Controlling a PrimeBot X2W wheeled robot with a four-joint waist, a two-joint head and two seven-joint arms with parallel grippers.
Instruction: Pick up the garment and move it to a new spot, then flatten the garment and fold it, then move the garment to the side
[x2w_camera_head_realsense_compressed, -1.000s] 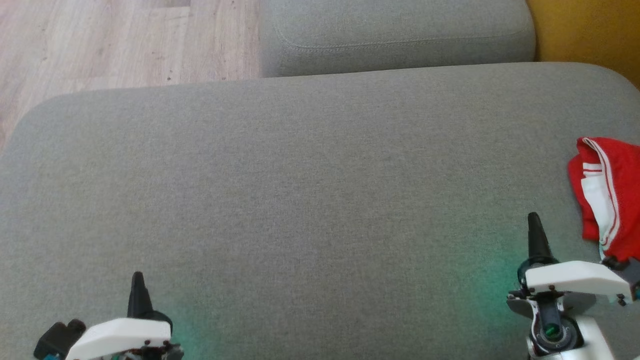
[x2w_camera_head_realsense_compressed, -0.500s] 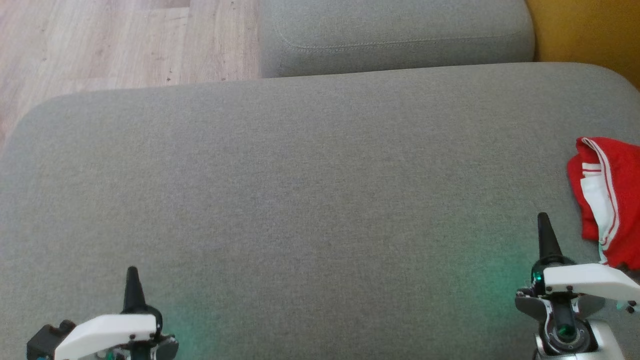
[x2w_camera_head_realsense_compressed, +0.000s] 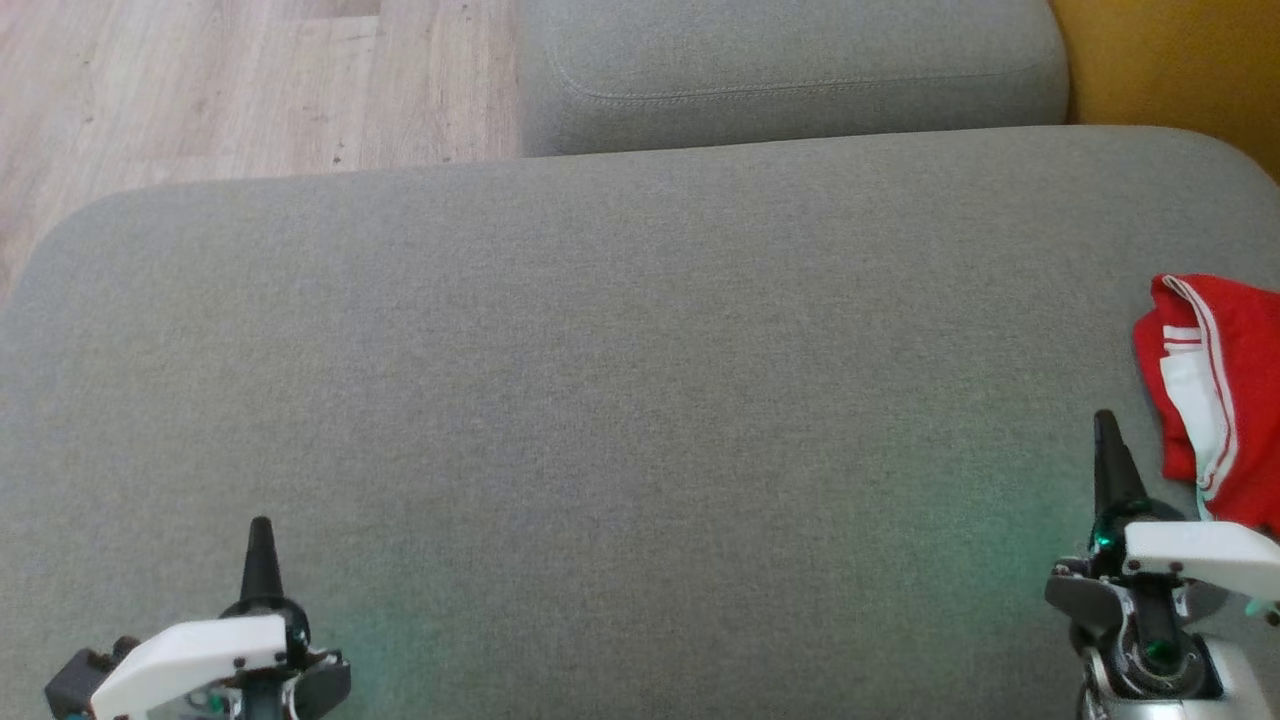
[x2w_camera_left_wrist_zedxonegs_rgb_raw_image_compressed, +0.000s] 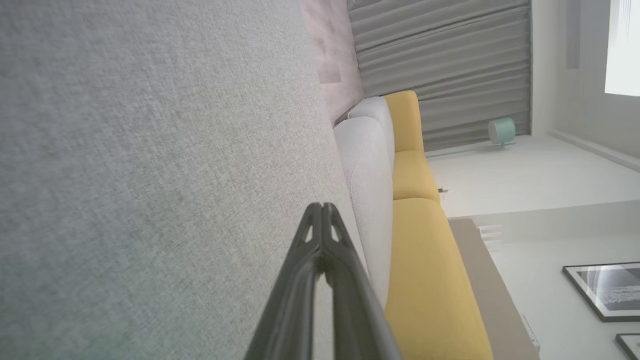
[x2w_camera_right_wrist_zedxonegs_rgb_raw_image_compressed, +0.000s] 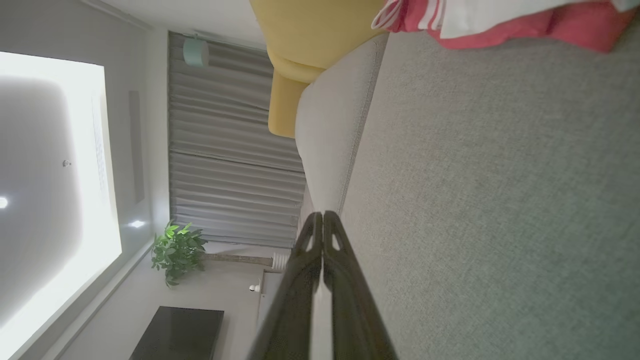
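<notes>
The garment (x2w_camera_head_realsense_compressed: 1220, 400) is red cloth with white panels and stripes, lying folded at the right edge of the grey sofa cushion (x2w_camera_head_realsense_compressed: 620, 380). In the right wrist view the garment (x2w_camera_right_wrist_zedxonegs_rgb_raw_image_compressed: 500, 20) runs along the top edge. My right gripper (x2w_camera_head_realsense_compressed: 1103, 425) is shut and empty, low at the right, its tip just left of the garment and apart from it. In the right wrist view my right gripper (x2w_camera_right_wrist_zedxonegs_rgb_raw_image_compressed: 322, 216) has its fingers pressed together. My left gripper (x2w_camera_head_realsense_compressed: 261, 528) is shut and empty at the lower left. Its own view shows the left gripper (x2w_camera_left_wrist_zedxonegs_rgb_raw_image_compressed: 321, 207) closed above bare cushion.
A second grey cushion (x2w_camera_head_realsense_compressed: 790, 70) lies behind the big one, with wooden floor (x2w_camera_head_realsense_compressed: 240, 90) at the far left and a yellow sofa part (x2w_camera_head_realsense_compressed: 1180, 60) at the far right. The cushion's rounded left corner (x2w_camera_head_realsense_compressed: 70, 240) drops to the floor.
My right gripper has shifted right and slightly forward, closer to the garment. My left gripper has edged left and forward. The garment has not moved.
</notes>
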